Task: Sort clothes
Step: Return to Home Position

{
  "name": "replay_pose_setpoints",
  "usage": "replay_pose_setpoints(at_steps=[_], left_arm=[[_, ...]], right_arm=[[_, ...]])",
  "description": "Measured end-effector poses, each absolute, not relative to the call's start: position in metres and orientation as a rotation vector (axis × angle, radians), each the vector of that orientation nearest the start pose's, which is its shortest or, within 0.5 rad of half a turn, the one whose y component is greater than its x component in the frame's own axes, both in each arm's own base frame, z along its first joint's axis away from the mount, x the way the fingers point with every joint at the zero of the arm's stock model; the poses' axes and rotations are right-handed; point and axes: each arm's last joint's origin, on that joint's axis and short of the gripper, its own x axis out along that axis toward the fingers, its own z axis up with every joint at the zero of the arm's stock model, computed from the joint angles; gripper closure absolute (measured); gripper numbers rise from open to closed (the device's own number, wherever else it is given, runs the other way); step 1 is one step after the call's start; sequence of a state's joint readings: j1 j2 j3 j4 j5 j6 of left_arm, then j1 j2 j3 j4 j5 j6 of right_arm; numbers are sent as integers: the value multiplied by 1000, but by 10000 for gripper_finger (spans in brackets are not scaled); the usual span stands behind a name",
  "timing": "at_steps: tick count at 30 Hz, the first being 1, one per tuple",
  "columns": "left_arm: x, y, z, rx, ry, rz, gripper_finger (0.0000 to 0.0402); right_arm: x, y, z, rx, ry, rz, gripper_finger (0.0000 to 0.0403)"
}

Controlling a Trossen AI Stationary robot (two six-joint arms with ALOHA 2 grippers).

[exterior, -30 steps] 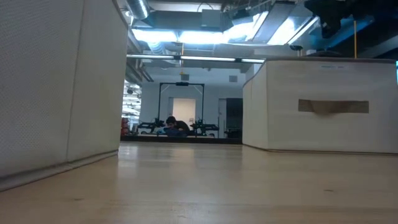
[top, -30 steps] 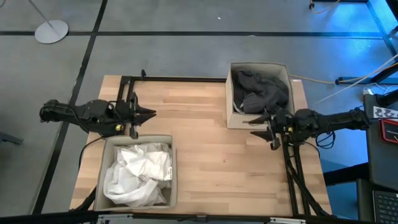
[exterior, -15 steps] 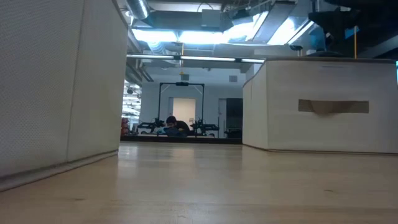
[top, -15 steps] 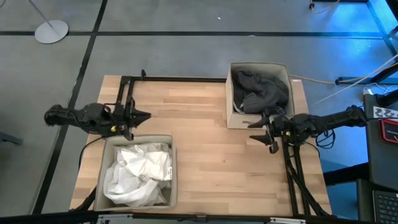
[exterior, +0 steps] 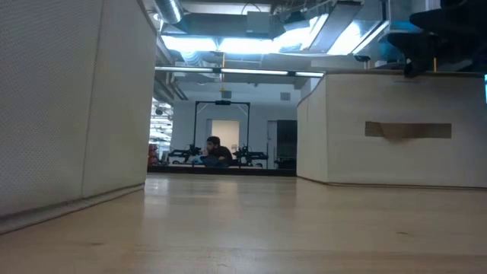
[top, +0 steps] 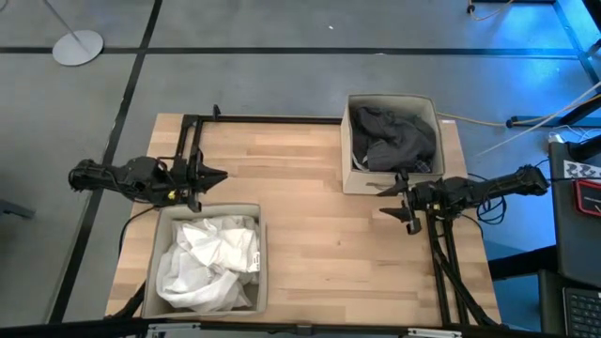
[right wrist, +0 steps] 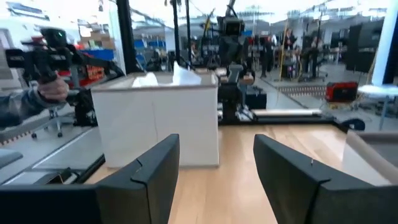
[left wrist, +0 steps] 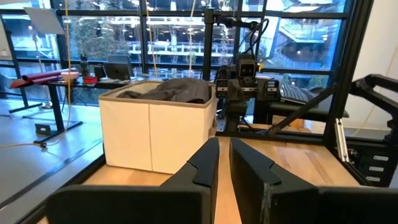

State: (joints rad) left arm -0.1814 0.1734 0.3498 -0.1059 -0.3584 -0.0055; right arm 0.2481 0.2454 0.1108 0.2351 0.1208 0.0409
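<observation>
White garments lie piled in the beige bin at the table's near left. They also show above the bin's rim in the right wrist view. A dark grey garment fills the beige bin at the far right, and it shows in the left wrist view. The teal and dark green garments are hidden or out of view; a bit of the plaid one shows in the far-right bin. My left gripper is shut and empty, level above the table by the near-left bin's far side. My right gripper is open and empty, just in front of the far-right bin.
Bare wooden table lies between the two bins. A black frame runs along the table's far edge. In the low view the bins' walls stand at either side. A person sits far off in the room.
My left gripper has drawn back a little toward the table's left edge. My right gripper has moved a little toward the near edge, away from the far-right bin. The clothes have stayed where they were.
</observation>
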Motion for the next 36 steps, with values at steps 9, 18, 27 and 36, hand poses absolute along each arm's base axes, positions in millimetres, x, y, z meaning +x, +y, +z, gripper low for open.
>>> replay_pose_setpoints(at_steps=[9, 18, 27, 36], left_arm=[[86, -5, 258, -32, -69, 204, 373], [85, -3, 258, -40, -69, 248, 373], [90, -6, 245, -61, -86, 174, 373], [92, -4, 202, -87, -82, 204, 373]], right_arm=[[99, 26, 187, 40, -169, 281, 194], [100, 22, 183, 14, -151, 129, 194], [100, 21, 179, 40, -115, 87, 194], [100, 21, 178, 45, -111, 88, 194]])
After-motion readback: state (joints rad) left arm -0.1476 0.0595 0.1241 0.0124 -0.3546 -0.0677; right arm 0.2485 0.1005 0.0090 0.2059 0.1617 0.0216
